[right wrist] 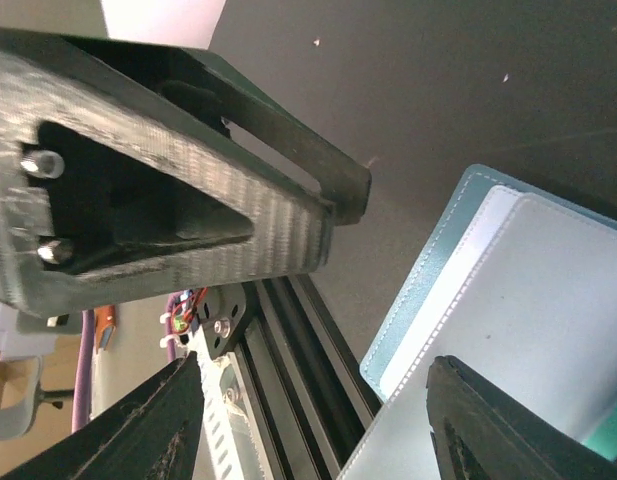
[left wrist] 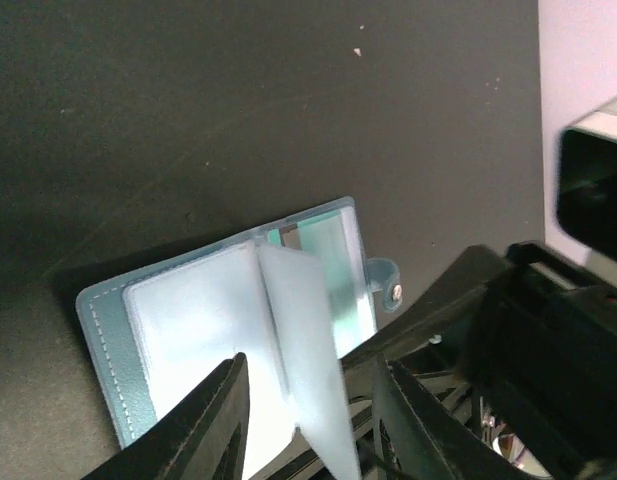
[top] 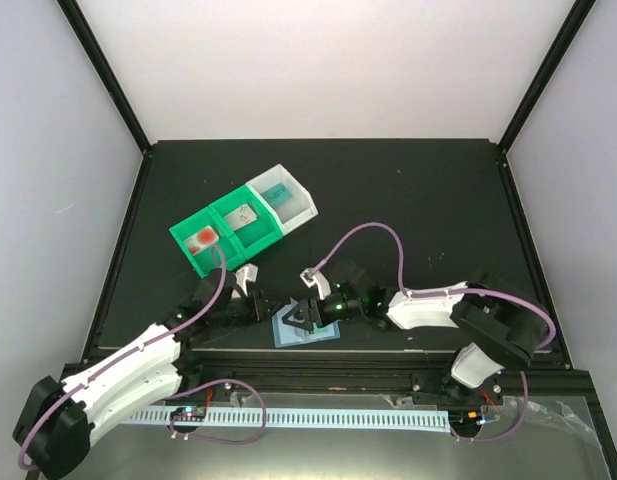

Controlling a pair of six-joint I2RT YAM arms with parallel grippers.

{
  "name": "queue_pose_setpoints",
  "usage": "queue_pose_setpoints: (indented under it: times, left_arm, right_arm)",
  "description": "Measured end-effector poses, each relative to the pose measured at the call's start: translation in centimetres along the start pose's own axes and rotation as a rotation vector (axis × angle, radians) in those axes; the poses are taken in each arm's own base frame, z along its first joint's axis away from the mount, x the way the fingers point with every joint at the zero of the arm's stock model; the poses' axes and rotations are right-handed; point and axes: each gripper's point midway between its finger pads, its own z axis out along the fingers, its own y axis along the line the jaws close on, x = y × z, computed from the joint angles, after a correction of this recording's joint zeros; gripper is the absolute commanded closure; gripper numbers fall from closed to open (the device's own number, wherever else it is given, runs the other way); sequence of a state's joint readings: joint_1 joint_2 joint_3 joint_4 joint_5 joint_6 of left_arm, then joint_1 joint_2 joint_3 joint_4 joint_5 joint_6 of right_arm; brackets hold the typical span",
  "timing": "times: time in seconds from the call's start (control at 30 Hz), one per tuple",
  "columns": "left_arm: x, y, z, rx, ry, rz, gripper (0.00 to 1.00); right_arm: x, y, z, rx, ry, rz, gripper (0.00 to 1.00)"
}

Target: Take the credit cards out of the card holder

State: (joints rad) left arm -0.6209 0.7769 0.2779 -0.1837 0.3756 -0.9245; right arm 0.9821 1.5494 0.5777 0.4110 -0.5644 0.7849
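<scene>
Small slate-blue folding card holder (top: 306, 330) lies open on black desk (top: 408, 200), at near edge, just beside metal rail (right wrist: 288, 340). Teal-striped credit card (left wrist: 333, 275) sits in translucent pale-blue sleeve inside holder. Loose sleeve leaf (left wrist: 303, 340) stands upright between fingers of left end effector (left wrist: 310, 362); fingers parted, not clamping it. Right end effector (right wrist: 316, 365) spread wide over holder, gripping nothing.

Risks:
- Unheld leaf flops back, covers card.
- Pinch catches sleeve with card, drags whole holder toward rail.
- End effectors close together, may collide.

Matt stitched leatherette card holder (left wrist: 101, 345), frosted translucent plastic sleeves (left wrist: 193, 320), matt black table (left wrist: 238, 100).
</scene>
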Motion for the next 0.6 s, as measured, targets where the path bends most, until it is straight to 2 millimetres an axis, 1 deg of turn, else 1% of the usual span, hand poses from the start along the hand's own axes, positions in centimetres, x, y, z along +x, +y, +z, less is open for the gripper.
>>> queue_pose_setpoints:
  times: [0.13,0.23,0.3,0.4,0.5,0.53,0.6]
  left_arm:
    - [-0.1,-0.6,-0.3,0.027,-0.003,0.008,0.57]
    - [0.2,-0.9,-0.2,0.047,0.018,0.013,0.56]
    - [0.4,-1.3,0.0,0.067,0.035,0.018,0.56]
    - [0.6,-1.9,0.2,0.098,0.054,0.025,0.56]
    - [0.8,-2.7,0.4,0.130,0.069,0.041,0.60]
    - [0.9,-2.9,0.4,0.138,0.072,0.046,0.61]
    - [0.9,-3.3,0.4,0.152,0.072,0.054,0.63]
  right_arm:
    - [0.4,-0.3,0.7,-0.024,0.018,0.032,0.37]
    - [0.4,-0.2,0.7,-0.031,0.023,0.037,0.38]
    - [0.3,0.0,0.5,-0.029,0.019,0.029,0.40]
    - [0.0,-0.1,-0.3,0.007,0.004,0.010,0.49]
    - [0.0,-0.9,-0.9,0.067,-0.006,-0.005,0.60]
    - [0.0,-1.2,-1.0,0.082,-0.007,-0.008,0.62]
    - [0.1,-1.6,-1.0,0.098,-0.005,-0.007,0.64]
